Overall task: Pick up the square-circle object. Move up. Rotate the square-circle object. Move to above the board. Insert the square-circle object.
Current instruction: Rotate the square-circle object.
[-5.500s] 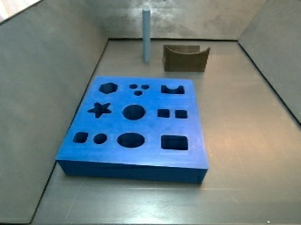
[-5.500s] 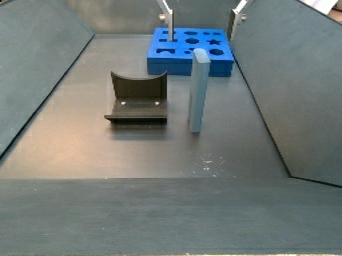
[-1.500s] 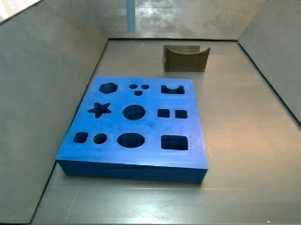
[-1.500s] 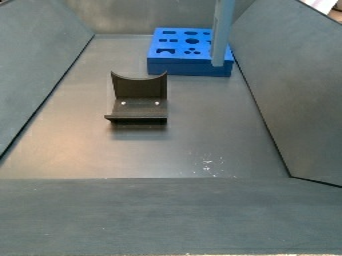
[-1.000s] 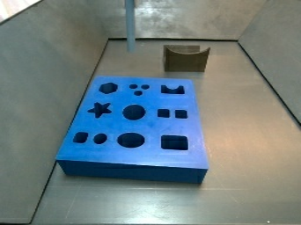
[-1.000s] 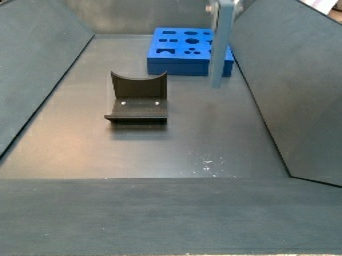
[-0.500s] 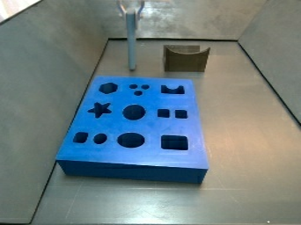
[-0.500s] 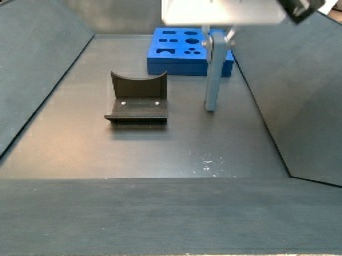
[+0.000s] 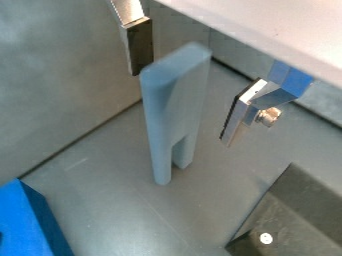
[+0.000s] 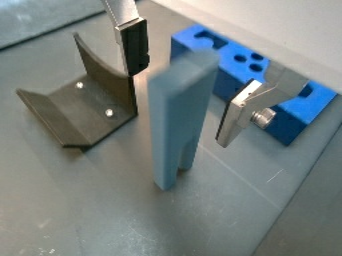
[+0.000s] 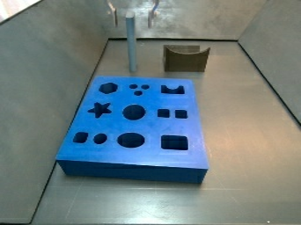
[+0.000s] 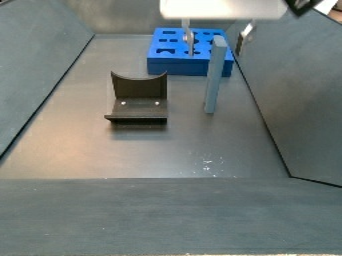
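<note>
The square-circle object [image 9: 171, 120] is a tall pale blue bar with a slot at its lower end. It stands upright on the grey floor just beyond the far end of the board [image 11: 137, 123], as both side views show [image 11: 133, 48] [image 12: 213, 85]. My gripper [image 9: 185, 100] is open and straddles the bar's upper half, one silver finger [image 9: 134, 45] on each side with a gap to the bar. It also shows in a wrist view [image 10: 181, 105] and at the top of both side views [image 11: 133, 9] [image 12: 217, 35]. The blue board has many shaped cut-outs [image 12: 187, 50].
The fixture [image 11: 185, 58], an olive-brown U-shaped block, stands on the floor to one side of the bar [image 12: 136, 98] [image 10: 80, 95]. Grey walls slope up on both sides of the floor.
The bar has come down from the air beyond the board's far end and now stands on the floor. The gripper came down with it, and its fingers now stand apart from the bar.
</note>
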Robot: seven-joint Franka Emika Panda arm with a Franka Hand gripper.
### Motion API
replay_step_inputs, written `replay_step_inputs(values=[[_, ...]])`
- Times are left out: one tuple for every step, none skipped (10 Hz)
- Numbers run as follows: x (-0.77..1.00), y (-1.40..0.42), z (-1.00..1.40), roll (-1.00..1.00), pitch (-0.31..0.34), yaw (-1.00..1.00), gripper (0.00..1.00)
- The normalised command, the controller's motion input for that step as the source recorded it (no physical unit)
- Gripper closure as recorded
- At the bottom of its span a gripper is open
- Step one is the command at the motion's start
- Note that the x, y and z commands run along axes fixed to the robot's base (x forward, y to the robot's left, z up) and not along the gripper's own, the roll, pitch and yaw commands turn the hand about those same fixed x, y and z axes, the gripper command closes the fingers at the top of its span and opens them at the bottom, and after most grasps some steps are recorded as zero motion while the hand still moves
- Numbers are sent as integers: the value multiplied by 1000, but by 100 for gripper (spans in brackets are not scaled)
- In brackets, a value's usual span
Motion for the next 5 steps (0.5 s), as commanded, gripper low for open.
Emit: replay_step_inputs(values=[[-26,-3,973,6,8,-30,0],[-18,-2,742,3,25,-28,0],[-8,0,555,-1,40,-28,0],[6,2,308,-5,59,-27,0],[0,0,0,-1,12,-1000,0]])
